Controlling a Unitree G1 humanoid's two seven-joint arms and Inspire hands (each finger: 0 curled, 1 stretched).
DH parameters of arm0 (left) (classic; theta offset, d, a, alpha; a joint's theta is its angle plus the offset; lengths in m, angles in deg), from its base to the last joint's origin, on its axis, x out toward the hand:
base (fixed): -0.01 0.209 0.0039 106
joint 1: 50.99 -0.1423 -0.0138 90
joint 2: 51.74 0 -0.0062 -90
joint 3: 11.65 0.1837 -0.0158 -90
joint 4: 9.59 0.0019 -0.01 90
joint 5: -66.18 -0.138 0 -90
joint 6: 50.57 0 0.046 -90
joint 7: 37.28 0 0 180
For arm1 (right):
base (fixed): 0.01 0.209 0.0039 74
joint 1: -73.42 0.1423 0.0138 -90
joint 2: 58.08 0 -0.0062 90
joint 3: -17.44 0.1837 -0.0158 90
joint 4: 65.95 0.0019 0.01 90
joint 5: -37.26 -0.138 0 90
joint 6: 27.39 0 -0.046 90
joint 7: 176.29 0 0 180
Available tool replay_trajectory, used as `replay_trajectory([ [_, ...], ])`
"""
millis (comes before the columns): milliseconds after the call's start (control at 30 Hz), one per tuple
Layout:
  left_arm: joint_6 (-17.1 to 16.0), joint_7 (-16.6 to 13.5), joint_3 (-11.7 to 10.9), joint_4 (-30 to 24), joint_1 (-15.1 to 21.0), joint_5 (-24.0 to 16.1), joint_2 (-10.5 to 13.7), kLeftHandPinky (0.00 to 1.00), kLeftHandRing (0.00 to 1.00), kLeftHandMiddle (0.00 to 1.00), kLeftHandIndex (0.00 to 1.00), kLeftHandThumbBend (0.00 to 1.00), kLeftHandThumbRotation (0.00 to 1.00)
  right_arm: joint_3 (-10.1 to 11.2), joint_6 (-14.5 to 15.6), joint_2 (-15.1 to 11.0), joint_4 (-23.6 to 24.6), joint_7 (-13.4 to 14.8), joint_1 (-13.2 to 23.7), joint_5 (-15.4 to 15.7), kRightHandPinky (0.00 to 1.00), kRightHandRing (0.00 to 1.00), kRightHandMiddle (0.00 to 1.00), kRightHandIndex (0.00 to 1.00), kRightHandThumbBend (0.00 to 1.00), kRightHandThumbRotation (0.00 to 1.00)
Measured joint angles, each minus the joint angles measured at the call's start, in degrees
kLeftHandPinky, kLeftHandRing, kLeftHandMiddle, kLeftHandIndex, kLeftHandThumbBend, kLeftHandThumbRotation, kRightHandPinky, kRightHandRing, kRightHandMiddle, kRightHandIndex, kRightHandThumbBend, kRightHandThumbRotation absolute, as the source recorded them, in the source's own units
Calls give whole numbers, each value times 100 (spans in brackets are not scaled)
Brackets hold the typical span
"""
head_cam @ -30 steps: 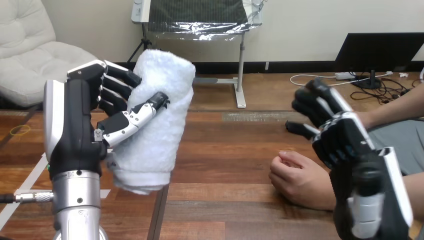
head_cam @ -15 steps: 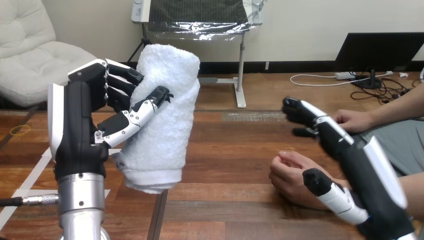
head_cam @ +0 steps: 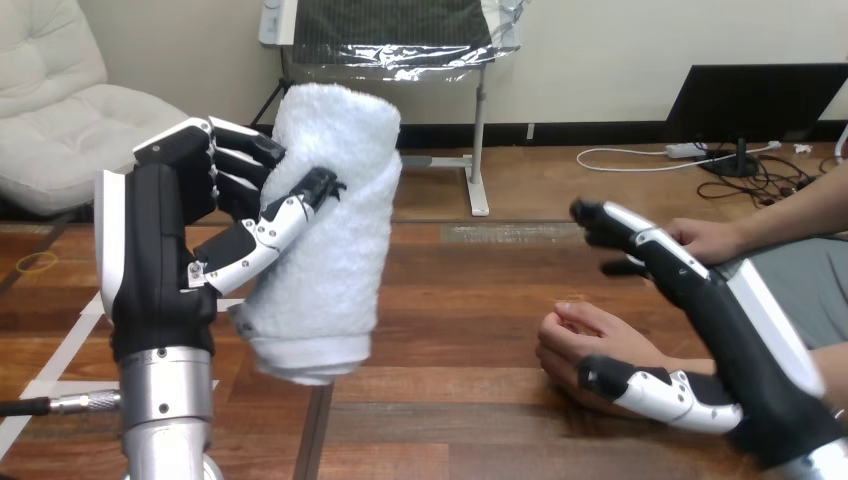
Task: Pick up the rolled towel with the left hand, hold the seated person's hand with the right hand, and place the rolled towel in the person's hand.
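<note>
1. The left hand (head_cam: 160,270): we list it raised over the left part of the table (head_cam: 470,300), its back toward the left. Fingers and thumb are curled round the rolled towel (head_cam: 340,270).
2. The rolled towel: white and fluffy, held nearly upright with a slight lean, clear of the wood. The thumb crosses its front and the fingers wrap its left side. We see rolled layers at its lower end.
3. The right hand (head_cam: 730,330): we list it at the right, spread wide. The fingers are stretched forward and leftward, and the thumb is set far apart from them, pointing left. It grips nothing.
4. The person's hand on the table (head_cam: 585,345): right of centre, fingers loosely curled. It lies between the right hand's thumb and fingers. The thumb is just in front of it, but we cannot tell whether they touch. The towel is well apart from it.
5. The person's farther hand (head_cam: 705,238): just beside the right hand's fingers, on their far side.
</note>
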Motion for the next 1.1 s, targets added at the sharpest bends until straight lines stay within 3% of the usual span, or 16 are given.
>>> replay_trajectory([
  [233,-120,-4,-39,-2,-14,156,-47,19,25,32,37,47,0,326,192,-532,-288,-92,260,2,74,87,91,89,100,57],
  [467,-133,-3,-53,-2,-18,218,-76,19,25,32,37,47,0,540,211,-890,-540,-139,420,2,73,88,92,90,100,55],
  [800,-236,16,-46,-2,-39,301,-79,18,25,32,37,47,0,585,366,-1233,-721,-295,525,43,73,89,93,91,100,52],
  [1100,-269,28,-47,-2,-53,317,-84,18,24,32,37,47,0,585,584,-1477,-816,-345,560,264,72,88,92,91,100,53],
])
